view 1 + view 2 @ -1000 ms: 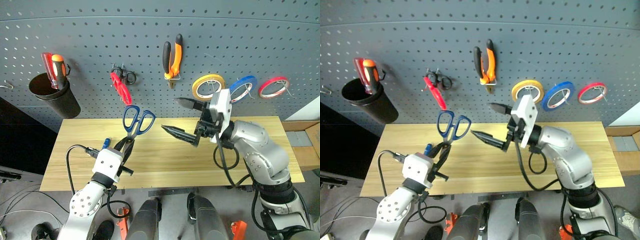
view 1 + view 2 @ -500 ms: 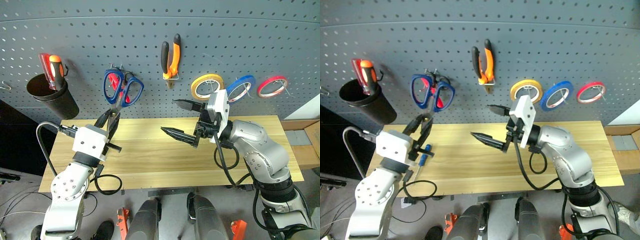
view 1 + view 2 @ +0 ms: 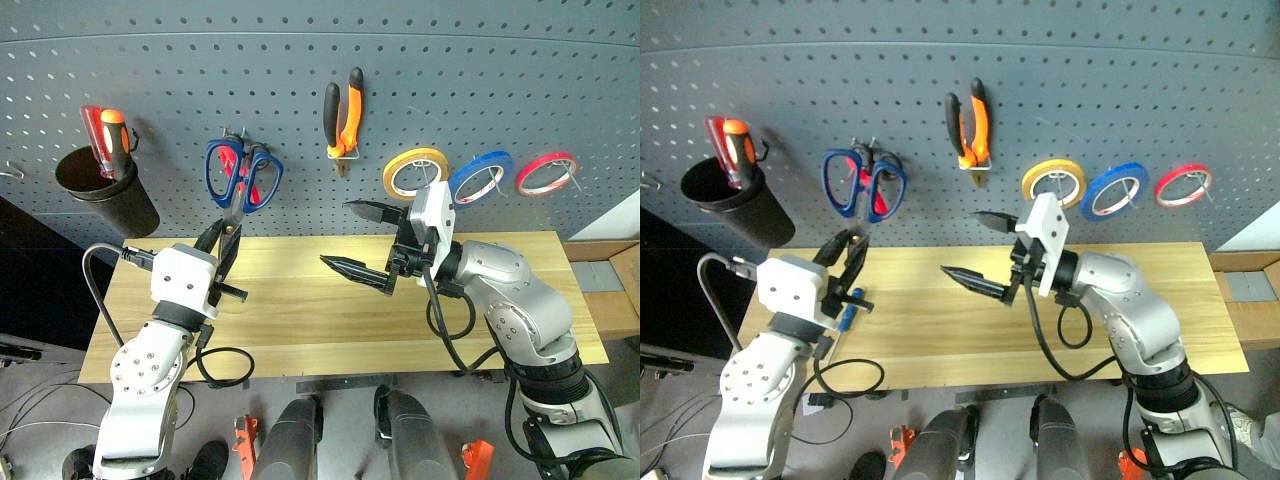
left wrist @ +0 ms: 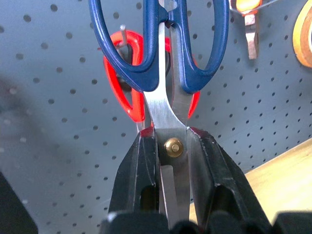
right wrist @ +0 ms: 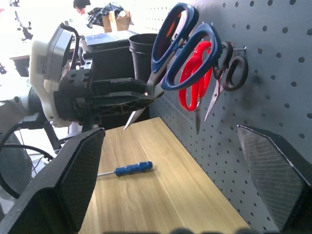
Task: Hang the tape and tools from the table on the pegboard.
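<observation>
1. The pegboard (image 3: 420, 60) is being faced, pliers (image 3: 343, 112) and blue tape (image 3: 480, 176) hung.
2. The table (image 3: 300, 320) is being occupied by the blue-handled screwdriver (image 3: 844, 315).
3. The blue-handled scissors (image 3: 243, 178) are being clamped by the left gripper (image 3: 224, 240) at a hook.
4. The right gripper (image 3: 362, 240) is being held spread, empty.

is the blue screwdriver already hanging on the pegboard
No, the blue screwdriver lies flat on the table, below the pegboard.

Even, bright indoor light falls on the pegboard (image 3: 480, 70), whose rows bow near the head views' edges. Soft shadows trail the hanging tools. The right wrist view blows out white at its far end; the left wrist view's fingers (image 4: 141, 195) blur.
</observation>
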Robot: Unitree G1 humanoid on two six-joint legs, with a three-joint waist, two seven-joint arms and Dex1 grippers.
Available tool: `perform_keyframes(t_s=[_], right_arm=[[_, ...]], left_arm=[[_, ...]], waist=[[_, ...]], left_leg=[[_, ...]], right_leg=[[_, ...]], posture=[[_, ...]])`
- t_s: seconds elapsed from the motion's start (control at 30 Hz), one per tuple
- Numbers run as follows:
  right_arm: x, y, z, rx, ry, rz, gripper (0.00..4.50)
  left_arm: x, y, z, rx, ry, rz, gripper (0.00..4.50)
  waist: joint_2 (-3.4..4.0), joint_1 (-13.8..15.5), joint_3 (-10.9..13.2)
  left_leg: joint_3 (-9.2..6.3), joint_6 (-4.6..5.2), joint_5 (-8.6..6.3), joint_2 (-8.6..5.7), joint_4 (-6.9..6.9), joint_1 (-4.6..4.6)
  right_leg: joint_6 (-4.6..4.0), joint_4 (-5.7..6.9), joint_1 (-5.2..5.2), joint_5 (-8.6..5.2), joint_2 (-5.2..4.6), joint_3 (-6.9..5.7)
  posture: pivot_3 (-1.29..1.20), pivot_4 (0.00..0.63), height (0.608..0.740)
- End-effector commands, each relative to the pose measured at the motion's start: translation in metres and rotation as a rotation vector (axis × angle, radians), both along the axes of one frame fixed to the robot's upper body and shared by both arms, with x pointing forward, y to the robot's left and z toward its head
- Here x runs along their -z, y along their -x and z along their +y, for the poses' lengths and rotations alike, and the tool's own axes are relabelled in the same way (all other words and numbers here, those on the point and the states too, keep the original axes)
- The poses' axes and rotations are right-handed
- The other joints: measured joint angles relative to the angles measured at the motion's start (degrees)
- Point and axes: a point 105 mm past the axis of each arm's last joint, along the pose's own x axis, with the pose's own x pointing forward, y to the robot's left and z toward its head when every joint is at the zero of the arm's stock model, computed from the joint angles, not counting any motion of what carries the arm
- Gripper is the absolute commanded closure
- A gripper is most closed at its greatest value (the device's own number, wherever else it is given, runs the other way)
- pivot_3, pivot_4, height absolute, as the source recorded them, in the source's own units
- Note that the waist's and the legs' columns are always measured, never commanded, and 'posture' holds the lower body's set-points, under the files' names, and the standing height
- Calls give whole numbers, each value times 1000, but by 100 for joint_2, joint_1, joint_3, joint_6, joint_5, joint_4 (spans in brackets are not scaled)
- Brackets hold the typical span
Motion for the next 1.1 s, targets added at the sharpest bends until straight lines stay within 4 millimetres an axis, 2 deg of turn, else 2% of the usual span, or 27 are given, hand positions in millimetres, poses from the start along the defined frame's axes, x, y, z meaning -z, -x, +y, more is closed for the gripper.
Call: perform_keyframes(t_s=[0.03, 0.33, 0.57, 0.67, 0.97, 1.1], right_arm=[[-10, 6, 2, -15, -12, -55, 0], [-10, 7, 3, -9, -16, -56, 0], [-10, 6, 4, -4, -13, -58, 0], [-10, 7, 4, -1, -11, -58, 0], [-9, 10, 4, 0, -20, -48, 0], [-8, 9, 4, 3, -25, -46, 0]], left_arm=[[-4, -1, 5, -6, 19, -11, 3952], [8, -15, 8, 8, 15, 19, 3952], [12, -48, 18, -11, 24, 38, 3966], [12, -58, 20, -11, 24, 36, 4121], [31, -52, 15, 11, 102, 129, 4135], [33, -49, 24, -18, 183, 172, 2821]], waist=[[0, 0, 0], [0, -4, 0], [-1, -5, -1], [-1, -12, -1], [-1, -65, -2], [-1, -63, -2]], left_leg=[[0, 0, 0, 0, 0, 0], [-2, 0, 0, 0, 2, 0], [-6, -2, 2, -1, 4, 0], [-10, -4, 2, 0, 5, 0], [-9, -6, 3, 2, 5, 1], [-10, -6, 4, 2, 6, 3]], right_leg=[[0, 0, 0, 0, 0, 0], [0, 1, 0, 0, 0, -4], [0, 4, 3, 1, -1, -21], [-1, 4, 2, 1, -2, -43], [-1, 3, 2, 1, -3, -46], [-1, 7, 5, 1, -4, -46]], posture=[[45, 293, 740], [36, 295, 740], [29, 288, 740], [24, 286, 740], [19, 286, 740], [26, 287, 740]])
